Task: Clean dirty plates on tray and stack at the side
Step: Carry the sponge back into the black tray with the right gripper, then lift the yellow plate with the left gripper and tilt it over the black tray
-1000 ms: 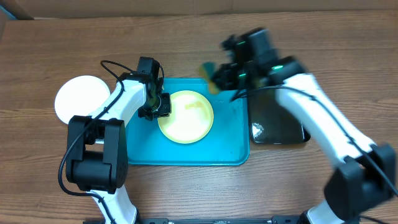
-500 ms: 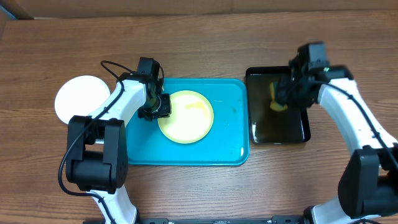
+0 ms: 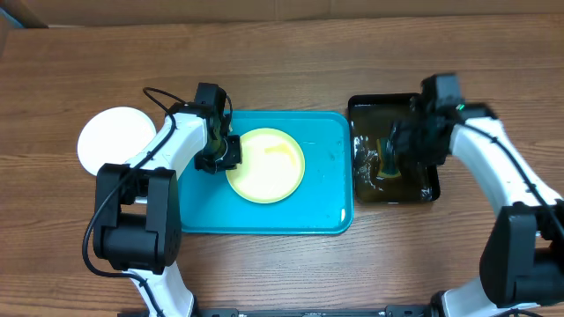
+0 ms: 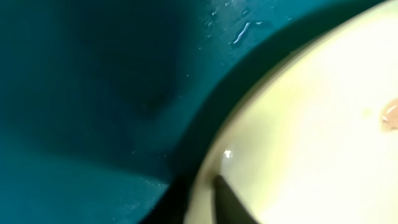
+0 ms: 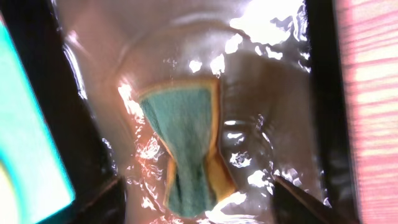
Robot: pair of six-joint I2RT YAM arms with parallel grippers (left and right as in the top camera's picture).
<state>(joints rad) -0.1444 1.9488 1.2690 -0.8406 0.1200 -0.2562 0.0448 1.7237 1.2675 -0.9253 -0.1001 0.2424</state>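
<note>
A: Turquoise tray (image 3: 326, 207)?
B: One yellow-green plate (image 3: 269, 167), flat. Left gripper (image 3: 220, 154) at its left rim; grip can't be told.
A: Black tray (image 3: 425, 195)?
B: Wet. Sponge (image 5: 186, 149) lies loose, right gripper (image 5: 202, 202) above, spread wide.
A: Around?
B: White plate (image 3: 113, 139) on table (image 3: 282, 53), apart, left of the tray.

Two arms of like build. The left arm (image 3: 172, 141) and the right arm (image 3: 493, 163) each consist of glossy white link shells joined by black cylindrical joint housings, and each ends in a blocky black base (image 3: 132, 224). A thin black cable (image 3: 152, 91) loops free beside the upper link of the left arm. The left gripper (image 3: 227, 151) and right gripper (image 3: 397, 154) are black throughout, with dark, tapering fingers (image 5: 298, 199).
</note>
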